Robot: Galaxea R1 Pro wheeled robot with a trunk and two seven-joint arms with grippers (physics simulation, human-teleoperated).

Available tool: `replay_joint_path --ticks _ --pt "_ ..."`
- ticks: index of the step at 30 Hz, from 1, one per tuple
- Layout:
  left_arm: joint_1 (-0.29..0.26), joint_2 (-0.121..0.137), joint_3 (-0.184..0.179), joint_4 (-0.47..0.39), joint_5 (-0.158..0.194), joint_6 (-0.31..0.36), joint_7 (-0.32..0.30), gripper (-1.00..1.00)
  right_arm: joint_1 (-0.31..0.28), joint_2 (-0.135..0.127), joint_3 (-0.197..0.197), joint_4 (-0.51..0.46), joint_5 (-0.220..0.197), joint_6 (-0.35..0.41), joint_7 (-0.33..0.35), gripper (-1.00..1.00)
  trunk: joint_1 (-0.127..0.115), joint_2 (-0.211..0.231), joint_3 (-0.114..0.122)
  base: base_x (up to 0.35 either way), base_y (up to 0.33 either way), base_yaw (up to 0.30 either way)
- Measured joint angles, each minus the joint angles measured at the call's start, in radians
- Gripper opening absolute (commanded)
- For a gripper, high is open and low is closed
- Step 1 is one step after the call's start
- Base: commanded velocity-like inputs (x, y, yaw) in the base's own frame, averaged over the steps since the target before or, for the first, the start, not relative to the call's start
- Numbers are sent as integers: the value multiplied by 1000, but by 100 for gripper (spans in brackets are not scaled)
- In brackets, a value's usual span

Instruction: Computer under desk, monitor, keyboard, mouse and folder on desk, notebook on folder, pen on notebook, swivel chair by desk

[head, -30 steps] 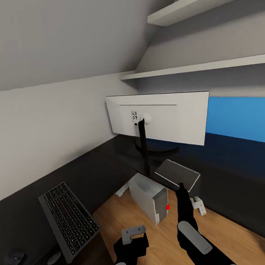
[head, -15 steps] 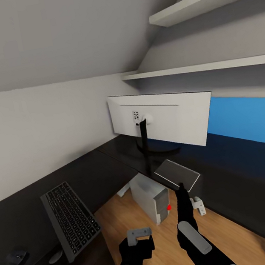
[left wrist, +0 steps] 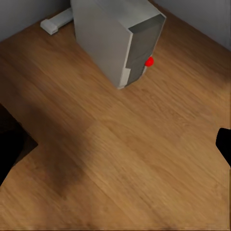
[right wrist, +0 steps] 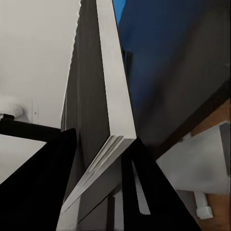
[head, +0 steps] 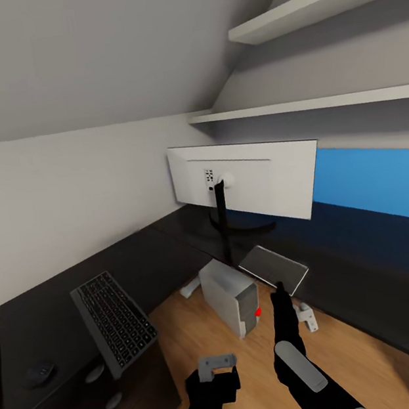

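Desk carries keyboard, mouse, monitor.

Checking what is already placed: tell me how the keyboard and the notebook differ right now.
The keyboard lies on the desk, jutting over its edge, untouched; the notebook is held in the right gripper, above the desk's edge. The keyboard has dark keys in a dark grey frame; the notebook is plain grey. The keyboard looks longer. Both are thin, flat rectangles.
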Motion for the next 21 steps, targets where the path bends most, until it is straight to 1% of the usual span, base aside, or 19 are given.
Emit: replay_joint_path --ticks 3,6,21 --pt "0 0 1 1 0 0 0 100 0 -2 0 0 1 25 1 -100 0 0 0 -281 -35 0" --pt "0 0 1 1 0 0 0 100 1 -1 0 0 0 37 1 -100 0 0 0 -148 -18 0" --pt "0 1 3 0 0 0 0 100 1 4 0 0 0 37 6 -100 -1 0 0 -17 -2 0"
